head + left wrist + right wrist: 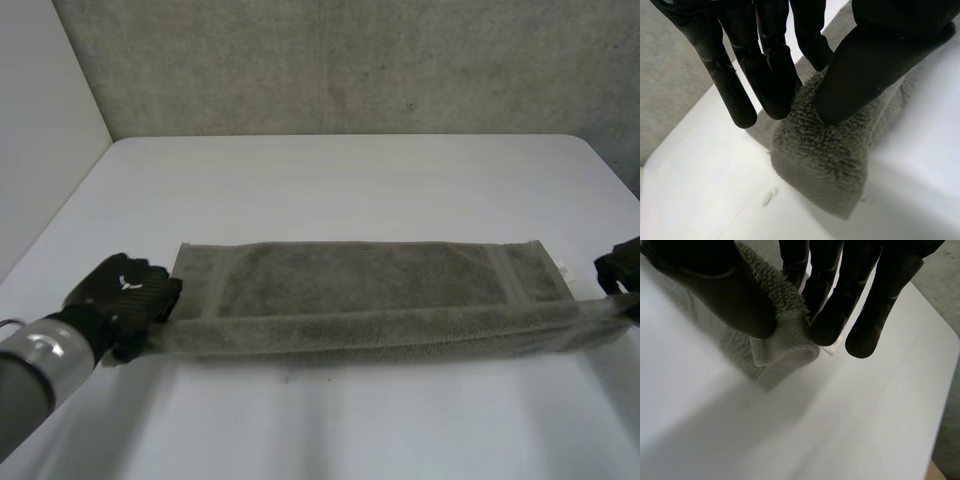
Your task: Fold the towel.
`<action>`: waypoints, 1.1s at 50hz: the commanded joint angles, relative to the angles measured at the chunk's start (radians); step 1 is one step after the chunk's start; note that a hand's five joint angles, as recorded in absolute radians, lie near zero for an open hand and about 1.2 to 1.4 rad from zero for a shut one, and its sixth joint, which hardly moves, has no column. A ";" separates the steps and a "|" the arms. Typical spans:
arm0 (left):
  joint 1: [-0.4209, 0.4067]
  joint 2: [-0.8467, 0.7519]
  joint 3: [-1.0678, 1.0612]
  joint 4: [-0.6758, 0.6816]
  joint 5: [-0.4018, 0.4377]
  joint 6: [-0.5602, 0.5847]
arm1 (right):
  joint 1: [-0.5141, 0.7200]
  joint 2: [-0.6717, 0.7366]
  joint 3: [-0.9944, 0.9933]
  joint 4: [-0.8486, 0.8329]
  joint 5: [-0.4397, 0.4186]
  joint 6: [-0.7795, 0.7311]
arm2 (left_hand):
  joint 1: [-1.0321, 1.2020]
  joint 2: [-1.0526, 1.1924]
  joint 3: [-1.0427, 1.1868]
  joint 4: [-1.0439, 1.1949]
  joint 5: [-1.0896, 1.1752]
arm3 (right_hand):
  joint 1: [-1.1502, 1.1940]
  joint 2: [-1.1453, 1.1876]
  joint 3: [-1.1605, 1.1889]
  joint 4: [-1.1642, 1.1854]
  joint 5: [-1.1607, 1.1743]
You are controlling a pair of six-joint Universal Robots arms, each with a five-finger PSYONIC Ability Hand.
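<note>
Looking at a long grey-green terry towel (360, 290) stretched sideways across the middle of the white desk (340, 180), near long edge raised in a soft ridge. Got the black left hand (125, 295) at the near left corner, thumb and fingers (772, 75) pinching the cloth. Same deal at the near right corner for the black right hand (622, 268), fingers (832, 300) clamped on the towel against the thumb.

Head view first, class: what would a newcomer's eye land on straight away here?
The grey-green towel lies wide across the white table, its near edge pulled into a taut strip. The left hand pinches that edge's left corner, and the right hand pinches its right corner.
</note>
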 commanded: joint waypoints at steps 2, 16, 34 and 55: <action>-0.029 -0.313 0.240 0.016 0.008 -0.008 | 0.075 0.217 -0.158 -0.123 0.026 0.174 | 0.203 0.179 0.180 0.179 0.189 | 0.069 0.062 0.053 0.053 0.055; -0.065 -0.673 0.671 0.010 -0.021 -0.036 | 0.185 0.472 -0.420 -0.264 0.100 0.338 | 0.203 0.179 0.180 0.179 0.189 | 0.069 0.062 0.053 0.053 0.055; -0.083 -0.816 0.900 0.010 -0.088 -0.036 | 0.271 0.668 -0.656 -0.313 0.211 0.339 | 0.203 0.179 0.180 0.179 0.189 | 0.069 0.062 0.053 0.053 0.055; -0.085 -0.708 0.948 0.013 -0.127 -0.057 | 0.287 0.495 -0.754 -0.318 0.266 0.503 | -1.018 -1.042 -1.041 -1.042 -1.032 | -1.153 -1.159 -1.168 -1.169 -1.167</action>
